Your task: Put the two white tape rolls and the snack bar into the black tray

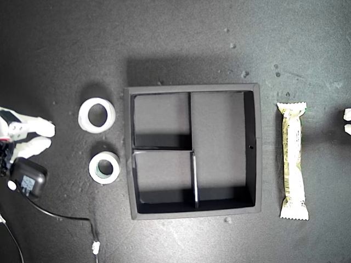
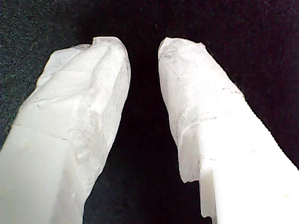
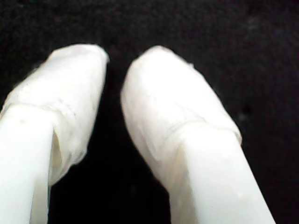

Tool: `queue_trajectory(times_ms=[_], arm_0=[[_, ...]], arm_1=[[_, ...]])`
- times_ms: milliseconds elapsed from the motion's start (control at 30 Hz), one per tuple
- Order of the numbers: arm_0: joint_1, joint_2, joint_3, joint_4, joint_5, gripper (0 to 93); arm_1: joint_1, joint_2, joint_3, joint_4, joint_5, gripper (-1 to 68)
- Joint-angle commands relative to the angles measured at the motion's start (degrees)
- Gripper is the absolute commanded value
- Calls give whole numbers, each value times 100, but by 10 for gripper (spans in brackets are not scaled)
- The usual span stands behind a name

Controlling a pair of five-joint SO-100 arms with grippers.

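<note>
Slightly parted, empty: my first hand [image 2: 142,46], my second hand [image 3: 114,58]; 2 tape rolls [image 1: 96,114] [image 1: 104,167] lie near one hand [image 1: 48,137].

No legible text, number or brand appears in any view. The snack bar [image 1: 292,160] wrapper carries greenish print, too small to read. A pale label on the black camera module [image 1: 27,178] is likewise unreadable.
</note>
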Motion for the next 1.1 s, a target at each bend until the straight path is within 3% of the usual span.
queue_trajectory(times_ms=[0, 433, 633, 767, 900, 1067], arm_0=[[-369, 299, 334, 18, -1318, 15], [-308, 299, 334, -79, -1107, 1], [360, 281, 237, -624, -1310, 1], [703, 272, -105, -896, -1011, 1], [791, 272, -360, -1415, -360, 6], [773, 272, -457, -2276, 325, 99]], arm_1=[[387, -62, 70, 26, 0, 19], [510, -18, 70, -97, 26, -2], [659, -18, 70, -2610, -431, -3], [677, -18, 70, -3920, -809, -3], [571, -18, 70, -4685, -1151, -3], [466, -18, 70, -5353, -1397, -2]])
